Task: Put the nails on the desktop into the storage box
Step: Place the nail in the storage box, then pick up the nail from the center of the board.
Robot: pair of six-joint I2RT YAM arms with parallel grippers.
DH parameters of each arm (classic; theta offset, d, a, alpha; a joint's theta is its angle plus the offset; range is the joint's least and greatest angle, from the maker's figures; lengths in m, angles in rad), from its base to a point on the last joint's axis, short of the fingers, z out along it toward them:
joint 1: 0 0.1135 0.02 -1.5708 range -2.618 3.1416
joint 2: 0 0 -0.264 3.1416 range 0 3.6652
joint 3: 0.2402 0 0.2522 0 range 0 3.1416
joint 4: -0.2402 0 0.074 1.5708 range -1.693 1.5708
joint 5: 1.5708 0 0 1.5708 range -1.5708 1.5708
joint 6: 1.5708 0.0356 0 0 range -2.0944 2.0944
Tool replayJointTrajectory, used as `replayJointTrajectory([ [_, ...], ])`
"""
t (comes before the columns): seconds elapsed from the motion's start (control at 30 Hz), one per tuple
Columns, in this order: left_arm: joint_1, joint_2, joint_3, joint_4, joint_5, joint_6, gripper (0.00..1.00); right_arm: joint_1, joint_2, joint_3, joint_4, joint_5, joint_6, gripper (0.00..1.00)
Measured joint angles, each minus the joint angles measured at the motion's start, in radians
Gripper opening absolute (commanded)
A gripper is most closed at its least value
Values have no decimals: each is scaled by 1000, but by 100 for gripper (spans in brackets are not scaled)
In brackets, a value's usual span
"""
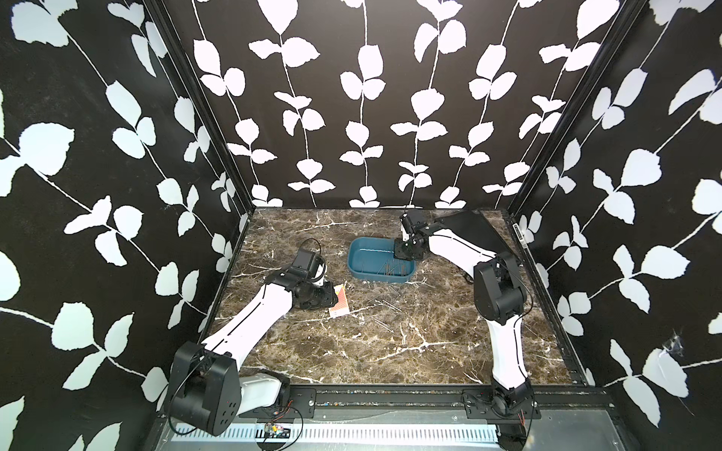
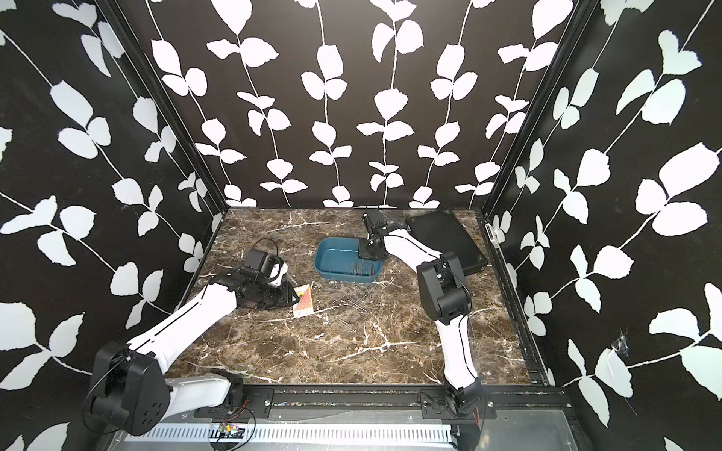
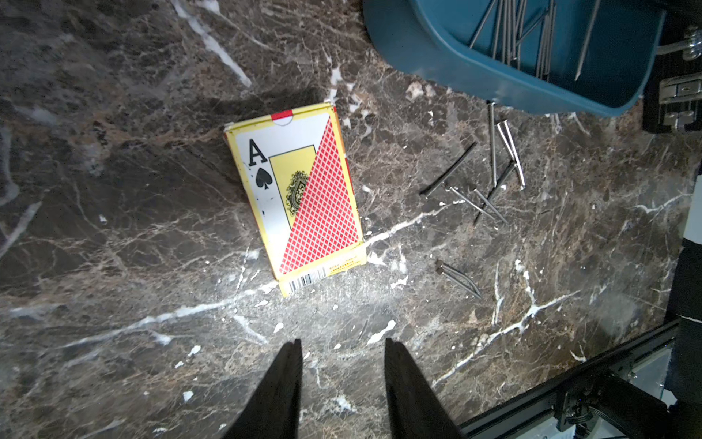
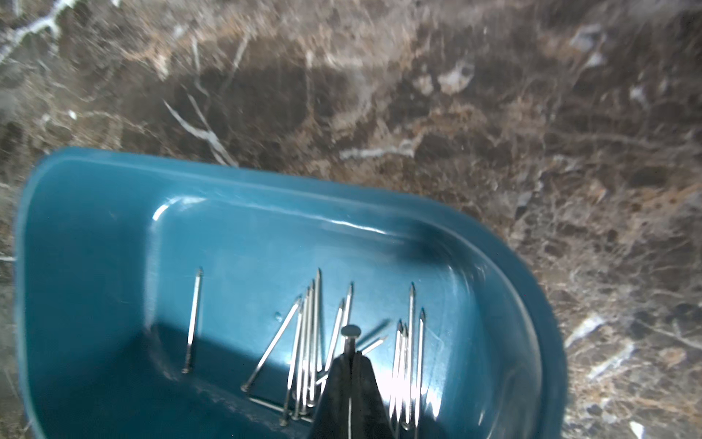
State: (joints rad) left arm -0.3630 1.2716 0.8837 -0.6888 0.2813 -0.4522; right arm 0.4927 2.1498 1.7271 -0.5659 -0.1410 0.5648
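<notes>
Looking past halfway: right end effector point(image 4: 351, 357) clamped on one nail point(image 4: 351, 332) above the blue box point(image 4: 87, 247), about a dozen nails point(image 4: 311, 342) already inside, a loose cluster point(image 3: 492, 152) plus a pair point(image 3: 458, 280) left on the bench point(image 3: 114, 228) beside it, left end effector point(image 3: 343, 344) apart and empty.

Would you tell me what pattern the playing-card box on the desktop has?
The card box shows red lattice, ace of spades, yellow border; clearest in left wrist view.
</notes>
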Motion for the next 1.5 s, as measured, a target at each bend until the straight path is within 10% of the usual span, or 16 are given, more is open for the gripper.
replayJointTrajectory([
  [0.17, 0, 27, 0, 6, 16, 0, 38, 0, -10, -45, 3, 13, -23, 30],
  [0.6, 0, 71, -11, 93, 70, -8, 40, 114, -387, -369, 9, -28, -222, 32],
  [1.5, -11, 66, -62, 142, 96, -45, 42, 234, -236, -445, -137, 10, -576, 39],
])
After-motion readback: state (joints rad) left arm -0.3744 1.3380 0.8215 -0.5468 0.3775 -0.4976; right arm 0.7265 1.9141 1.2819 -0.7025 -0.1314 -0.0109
